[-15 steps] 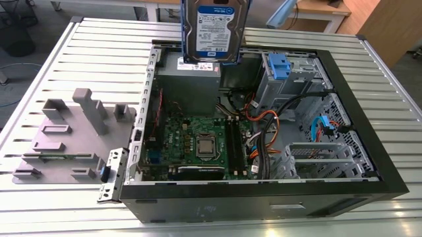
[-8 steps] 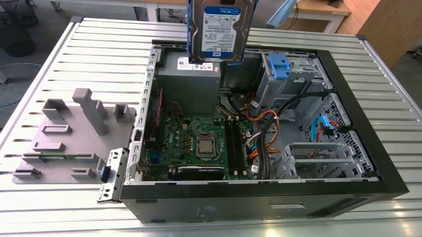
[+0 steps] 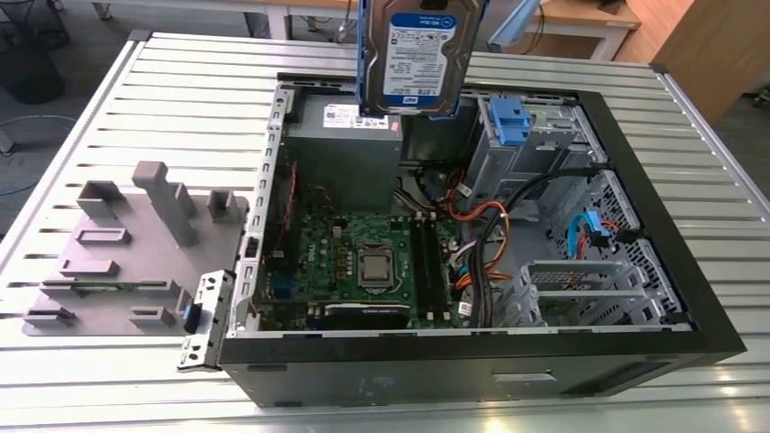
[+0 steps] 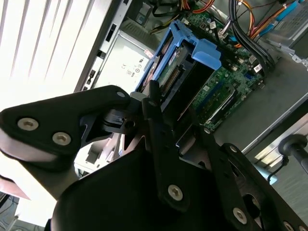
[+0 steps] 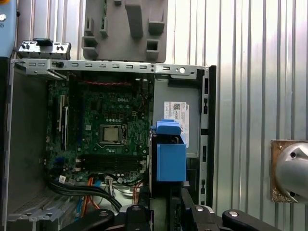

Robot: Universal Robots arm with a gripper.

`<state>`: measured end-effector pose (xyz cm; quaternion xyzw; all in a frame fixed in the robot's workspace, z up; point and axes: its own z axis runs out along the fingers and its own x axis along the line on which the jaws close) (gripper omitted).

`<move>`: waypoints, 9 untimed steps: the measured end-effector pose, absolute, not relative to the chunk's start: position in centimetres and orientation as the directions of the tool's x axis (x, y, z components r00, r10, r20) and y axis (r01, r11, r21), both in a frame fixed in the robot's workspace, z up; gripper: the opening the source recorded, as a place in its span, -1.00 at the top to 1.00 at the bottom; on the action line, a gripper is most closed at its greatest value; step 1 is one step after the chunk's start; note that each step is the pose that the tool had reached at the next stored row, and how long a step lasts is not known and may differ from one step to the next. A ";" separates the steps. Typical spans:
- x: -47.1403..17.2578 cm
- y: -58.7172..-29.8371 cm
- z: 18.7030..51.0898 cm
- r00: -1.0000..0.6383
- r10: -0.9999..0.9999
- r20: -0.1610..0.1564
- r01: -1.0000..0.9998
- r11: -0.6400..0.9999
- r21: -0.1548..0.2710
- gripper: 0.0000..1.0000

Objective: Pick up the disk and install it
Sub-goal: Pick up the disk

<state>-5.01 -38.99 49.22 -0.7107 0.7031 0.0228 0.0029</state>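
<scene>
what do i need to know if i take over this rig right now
Gripper: fingers shut on the disk.
Disk: held upright in the air above the open computer case, over its power supply end in the exterior view.
Done: disk picked up.
Left: disk not yet installed in the case.

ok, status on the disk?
Gripper shut on disk. Disk held upright above the open computer case, not yet installed. Loose cables beside the drive cage.
</scene>
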 end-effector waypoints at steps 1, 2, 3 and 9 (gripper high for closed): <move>-4.8 -39.0 49.2 0.010 -0.999 -0.036 -1.000 -0.011 0.028 0.30; -4.6 -39.0 49.2 0.010 -0.999 -0.036 -1.000 -0.011 0.028 0.30; -4.4 -39.0 49.2 0.010 -0.999 -0.036 -1.000 -0.011 0.028 0.30; -3.1 -39.0 49.2 0.010 -0.999 -0.036 -1.000 -0.011 0.028 0.30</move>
